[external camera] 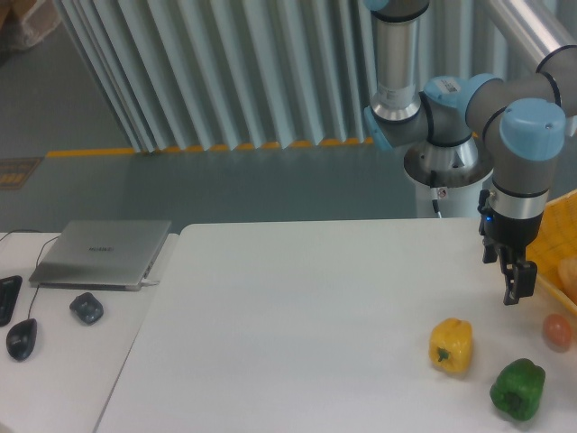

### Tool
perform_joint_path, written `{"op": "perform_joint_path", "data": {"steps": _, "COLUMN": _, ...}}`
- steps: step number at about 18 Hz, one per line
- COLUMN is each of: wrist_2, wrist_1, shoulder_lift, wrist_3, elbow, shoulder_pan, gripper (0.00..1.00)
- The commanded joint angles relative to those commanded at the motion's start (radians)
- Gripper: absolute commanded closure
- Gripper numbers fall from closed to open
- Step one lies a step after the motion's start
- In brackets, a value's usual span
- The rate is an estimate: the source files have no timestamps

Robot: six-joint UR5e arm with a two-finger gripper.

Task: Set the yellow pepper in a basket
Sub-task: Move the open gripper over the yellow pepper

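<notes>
At the right edge of the fixed view, the basket (554, 244) is cut off, only a corner of its yellow lattice showing behind the arm. Near it hangs the gripper (517, 281), holding nothing, though how wide its jaws stand I cannot tell. On the white worktop (297, 325) the yellow pepper (452, 345) lies on its side, near a green pepper (517, 389) and a small orange fruit (557, 331); a laptop (101, 253) lies far left.
</notes>
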Motion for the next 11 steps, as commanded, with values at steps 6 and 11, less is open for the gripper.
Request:
{"op": "perform_joint_path", "data": {"steps": 6, "wrist_2": 0.000, "wrist_1": 0.021, "shoulder_lift": -0.002, "wrist_3": -0.096, "elbow": -0.011, "shoulder_pan": -0.028, "gripper": 0.00}}
{"op": "perform_joint_path", "data": {"steps": 11, "wrist_2": -0.005, "wrist_1": 0.073, "shoulder_lift": -0.011, "wrist_3": -0.260, "elbow": -0.060, "shoulder_pan": -0.064, "gripper": 0.00}}
